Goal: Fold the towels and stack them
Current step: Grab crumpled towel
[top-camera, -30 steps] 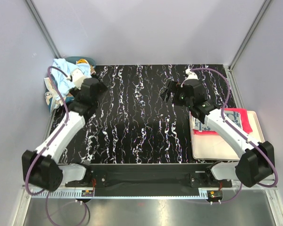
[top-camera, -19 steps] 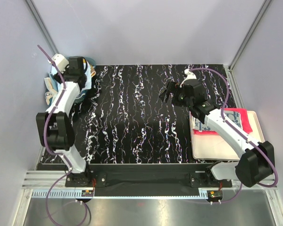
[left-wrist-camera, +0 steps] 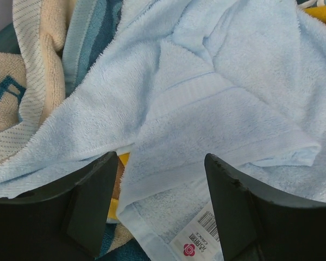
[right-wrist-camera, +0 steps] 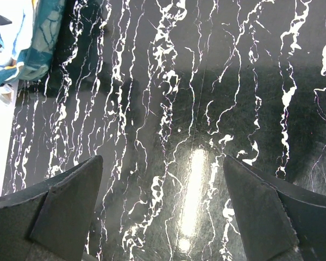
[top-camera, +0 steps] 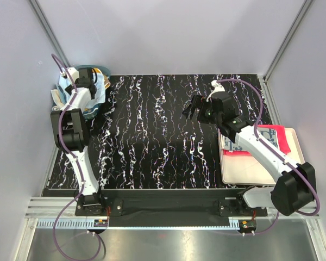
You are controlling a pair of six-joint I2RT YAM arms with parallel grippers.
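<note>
At the far left corner of the table (top-camera: pixel 152 141), the left gripper (left-wrist-camera: pixel 160 160) hangs over a basket (top-camera: pixel 90 68) heaped with towels, its jaws partly shut and still closing around a fold of towel. A crumpled light blue towel (left-wrist-camera: pixel 206 103) fills most of the left wrist view and lies on top of the heap, a fold of it sitting between the two fingers (left-wrist-camera: pixel 92 201); whether they touch the cloth cannot be told. A white label (left-wrist-camera: pixel 198 239) with a barcode is sewn to its near edge. A cream towel (left-wrist-camera: pixel 16 81) with teal lettering lies to its left, and a strip of yellow shows beneath it. Over the middle of the table the right gripper (top-camera: pixel 189 109) is wide open and empty, with only bare tabletop under it. On the right a cream tray (top-camera: pixel 261 174) holds a red towel (top-camera: pixel 280 136) and a pale patterned towel (top-camera: pixel 229 145), partly hidden by the right arm.
</note>
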